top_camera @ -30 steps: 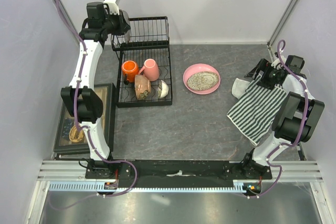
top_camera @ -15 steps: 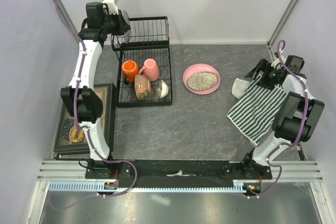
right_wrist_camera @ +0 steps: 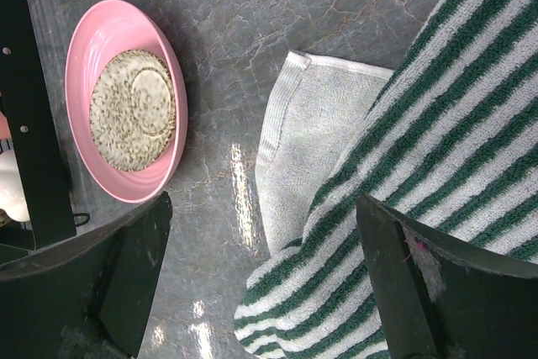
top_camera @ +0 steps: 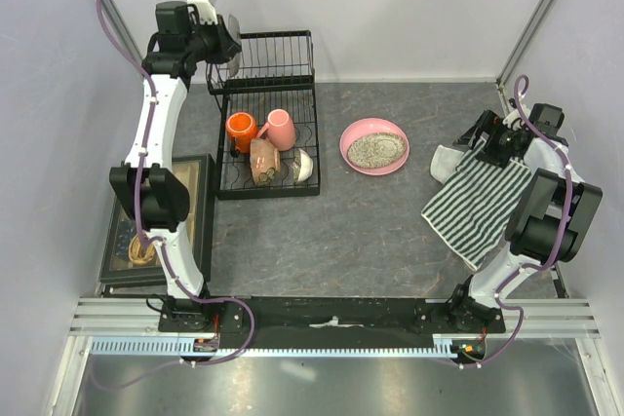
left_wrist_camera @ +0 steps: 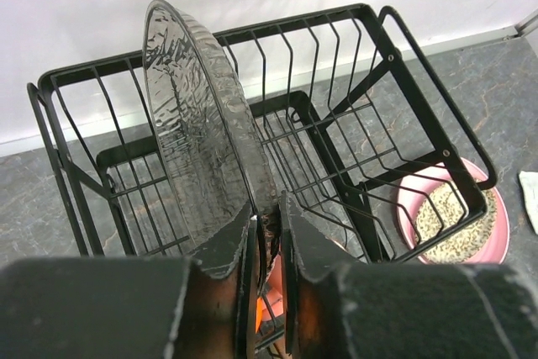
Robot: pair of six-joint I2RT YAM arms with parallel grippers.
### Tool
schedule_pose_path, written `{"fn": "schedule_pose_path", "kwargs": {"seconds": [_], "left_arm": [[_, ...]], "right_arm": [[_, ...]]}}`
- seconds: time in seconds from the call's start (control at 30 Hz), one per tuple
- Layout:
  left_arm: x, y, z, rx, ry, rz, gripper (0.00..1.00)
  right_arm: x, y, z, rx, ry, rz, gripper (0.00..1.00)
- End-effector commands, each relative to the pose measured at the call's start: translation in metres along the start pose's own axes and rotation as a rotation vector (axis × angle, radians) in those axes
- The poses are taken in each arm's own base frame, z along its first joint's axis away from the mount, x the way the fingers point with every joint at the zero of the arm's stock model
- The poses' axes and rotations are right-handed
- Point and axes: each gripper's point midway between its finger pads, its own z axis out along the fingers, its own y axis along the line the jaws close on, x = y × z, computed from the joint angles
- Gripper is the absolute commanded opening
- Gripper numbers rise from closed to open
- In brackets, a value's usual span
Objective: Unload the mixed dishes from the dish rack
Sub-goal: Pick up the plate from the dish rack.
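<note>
Left gripper [left_wrist_camera: 267, 237]: jaws narrow, clamped on the rim of an upright clear glass plate [left_wrist_camera: 197, 115] over the dish rack [left_wrist_camera: 388, 57] basket. Right gripper [right_wrist_camera: 265, 271]: jaws wide, empty, above the striped cloth [right_wrist_camera: 437, 124], well right of the rack.

The black wire dish rack [top_camera: 310, 133] is set at the far left of the table. On its slotted base an orange mug [top_camera: 241, 129] and a pink mug [top_camera: 281, 129] are seen side by side. Just nearer, a tan-brown bowl [top_camera: 263, 161] is propped on edge beside a tilted small white patterned bowl [top_camera: 304, 165]. A clear textured glass plate [left_wrist_camera: 197, 124] is held on edge over the basket back, pinched at its rim by the left gripper [left_wrist_camera: 267, 216]. A pink shallow dish [top_camera: 373, 146], speckled grey inside, is laid on the table right of the rack.
</note>
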Motion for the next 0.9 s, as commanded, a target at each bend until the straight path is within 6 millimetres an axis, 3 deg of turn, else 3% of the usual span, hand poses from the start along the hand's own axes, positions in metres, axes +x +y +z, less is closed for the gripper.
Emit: {"fn": "schedule_pose_path", "kwargs": {"seconds": [0.0,0.3,0.87], "left_arm": [[-0.057,-0.015,-0.035,0.006,-0.147,0.039,0.02],[-0.070,-0.026,-0.050,0.033,-0.177,0.044,0.02],[-0.124,-0.082,-0.119,0.169,-0.313,0.060,0.02]], "right_arm": [[-0.005,0.000,-0.001,-0.010,-0.016,-0.028,0.98],[-0.004,-0.001,0.000,-0.011,-0.012,-0.029,0.98],[-0.004,0.001,0.000,-0.019,-0.011,-0.032,0.98]]}}
